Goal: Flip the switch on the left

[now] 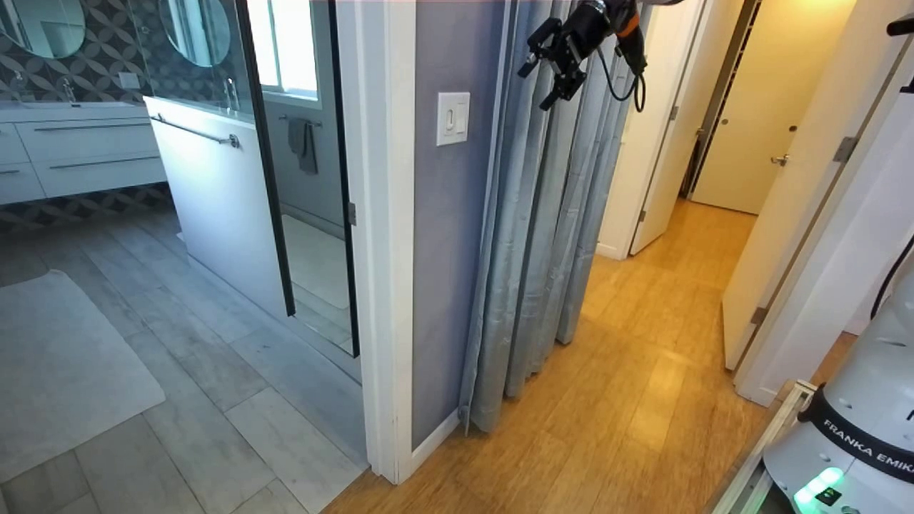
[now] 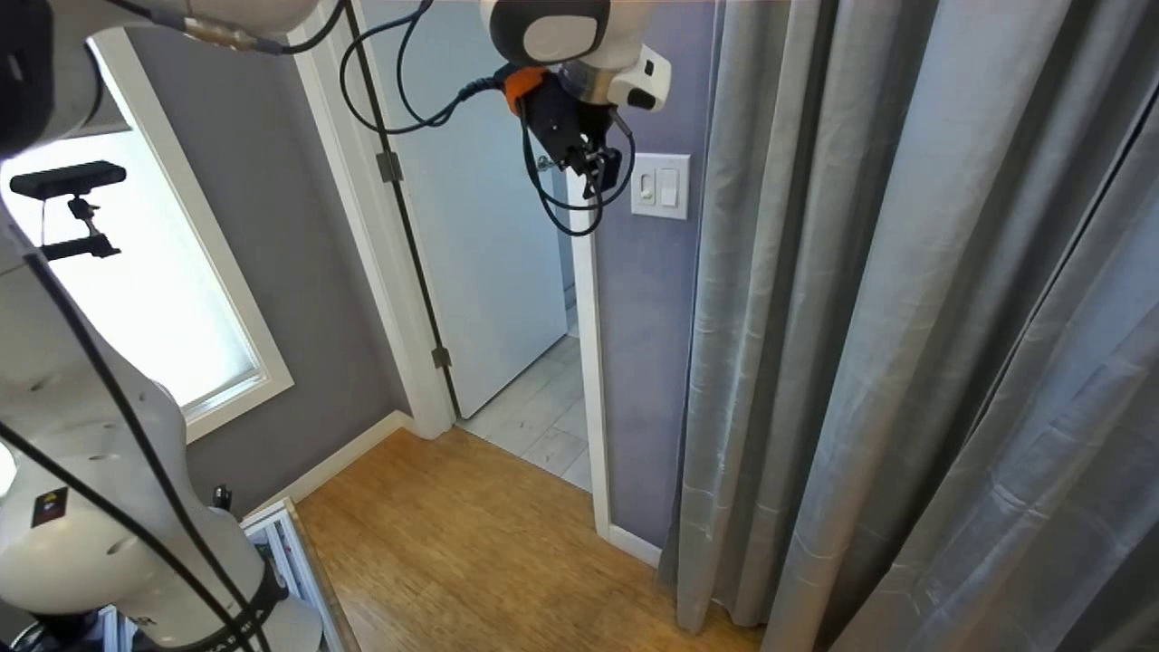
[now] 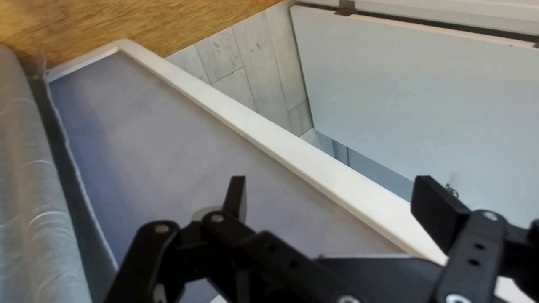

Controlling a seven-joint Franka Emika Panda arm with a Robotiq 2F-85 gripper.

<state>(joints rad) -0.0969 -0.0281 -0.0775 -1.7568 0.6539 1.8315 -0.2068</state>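
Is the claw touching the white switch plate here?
Apart. In an exterior view, wall and curtain show between the claw and the switch plate.

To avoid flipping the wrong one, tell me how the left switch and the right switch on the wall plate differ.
The left switch shows a small, narrow piece inside a frame; the right switch presents one broader, plain face. The left switch sits nearer the white door trim, the right switch nearer the curtain. Both are light-coloured, taller than wide, and share one white wall plate.
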